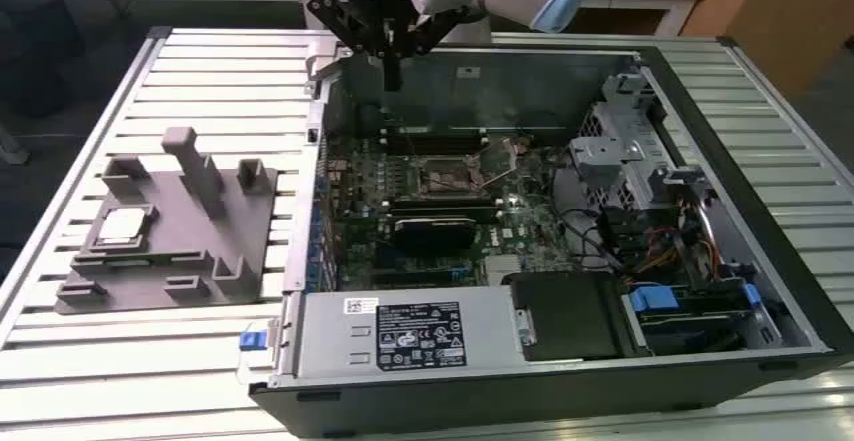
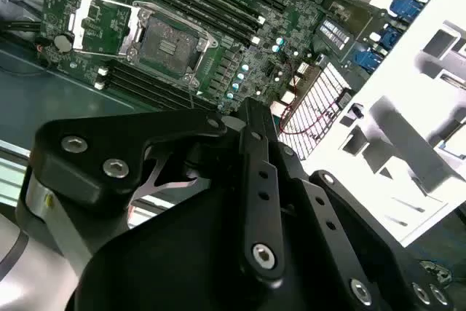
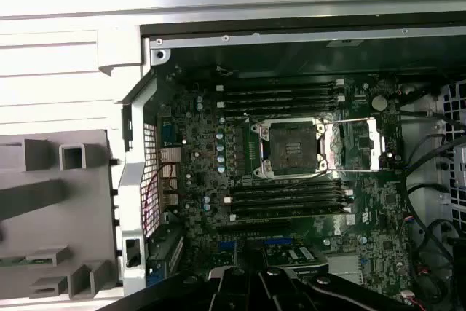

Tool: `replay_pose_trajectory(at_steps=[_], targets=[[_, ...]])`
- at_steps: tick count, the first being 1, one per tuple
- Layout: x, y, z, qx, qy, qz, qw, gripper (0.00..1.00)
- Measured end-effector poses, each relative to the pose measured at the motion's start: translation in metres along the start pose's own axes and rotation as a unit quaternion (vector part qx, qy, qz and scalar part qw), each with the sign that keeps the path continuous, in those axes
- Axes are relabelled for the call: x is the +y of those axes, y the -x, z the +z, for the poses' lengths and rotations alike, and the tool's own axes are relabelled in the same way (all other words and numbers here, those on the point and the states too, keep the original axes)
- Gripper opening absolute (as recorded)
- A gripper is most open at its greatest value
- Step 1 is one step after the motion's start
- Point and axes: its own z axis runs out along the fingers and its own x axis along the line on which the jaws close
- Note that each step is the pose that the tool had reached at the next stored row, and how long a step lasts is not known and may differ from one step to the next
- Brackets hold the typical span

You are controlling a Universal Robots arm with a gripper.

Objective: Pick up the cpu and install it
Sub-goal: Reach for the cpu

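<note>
- On the exterior view's left, the cpu [image 1: 120, 226] lies flat on the grey fixture [image 1: 174, 251], which sits on the slatted desk [image 1: 200, 61]; it has not been picked up.
- The end effector [image 1: 391, 79] hangs over the rear wall of the open computer case [image 1: 534, 391]. Its jaws are closed together and empty, well apart from the cpu.
- Further right, the motherboard socket [image 1: 454, 173] is empty, its frame swung open. By my judgement both pickup and installation remain.

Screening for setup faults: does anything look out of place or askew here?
Nothing stands out. The cpu lies flat on the fixture. The socket is open and empty, its frame flipped aside. The end effector hangs over the case edge.
</note>
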Motion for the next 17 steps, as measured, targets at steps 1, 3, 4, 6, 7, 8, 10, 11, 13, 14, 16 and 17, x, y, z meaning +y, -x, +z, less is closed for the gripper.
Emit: replay_pose_trajectory(at_steps=[1, 3, 4, 6, 7, 8, 10, 11, 13, 14, 16, 17], targets=[[0.0, 0.0, 0.0, 0.0, 0.0, 0.0, 1.0, 0.11], [0.0, -0.0007, 0.0, 0.0, 0.0, 0.0, 1.0, 0.11], [0.0, -0.0008, 0.0, 0.0, 0.0, 0.0, 1.0, 0.11], [-0.0001, -0.0012, 0.0, 0.0, 0.0, 0.0, 1.0, 0.11], [-0.0001, -0.0014, 0.0, 0.0, 0.0, 0.0, 1.0, 0.11], [-0.0001, -0.0016, 0.0, 0.0, 0.0, 0.0, 1.0, 0.11], [-0.0003, -0.0046, 0.0, 0.0, 0.0, 0.0, 1.0, 0.11], [-0.0003, -0.0047, 0.0, 0.0, 0.0, 0.0, 1.0, 0.11], [-0.0004, -0.0052, 0.0, 0.0, 0.0, 0.0, 1.0, 0.11], [-0.0004, -0.0053, 0.0, 0.0, 0.0, 0.0, 1.0, 0.11], [-0.0004, -0.0055, 0.0, 0.0, 0.0, 0.0, 1.0, 0.11], [-0.0004, -0.0056, 0.0001, 0.0, 0.0, 0.0, 1.0, 0.11]])
